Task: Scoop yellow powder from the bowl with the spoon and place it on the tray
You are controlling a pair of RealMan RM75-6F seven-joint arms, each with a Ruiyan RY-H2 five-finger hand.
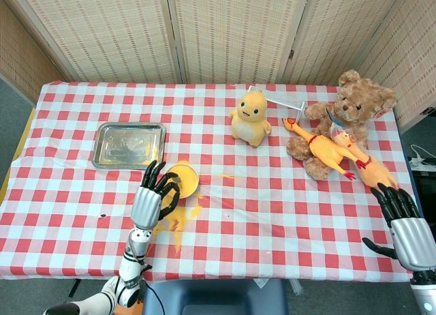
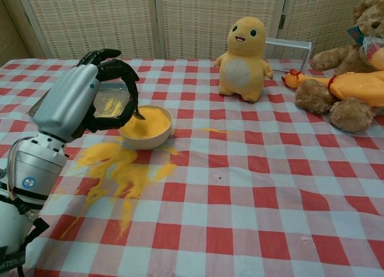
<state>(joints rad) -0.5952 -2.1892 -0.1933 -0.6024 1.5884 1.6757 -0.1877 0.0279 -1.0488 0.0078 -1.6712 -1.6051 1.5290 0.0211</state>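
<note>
Bowl [image 2: 146, 128] filled with yellow powder [image 2: 147, 121]; more spilled on table [image 2: 252, 187] alongside; tray [image 1: 129, 144] dusted yellow. Left hand [image 2: 90, 97] curled over spoon [image 2: 137, 114] at bowl rim, grip unclear; right hand [image 1: 403, 223] spread, empty. Plush duck [image 2: 243, 51] behind.

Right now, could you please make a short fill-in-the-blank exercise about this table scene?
1. Spilled yellow powder lies on the ___ tablecloth.
2. The bowl holds ___ powder.
3. The metal tray lies to the ___ of the bowl in the head view.
4. The left robot hand is beside the ___.

Missing words: checkered; yellow; left; bowl
</note>
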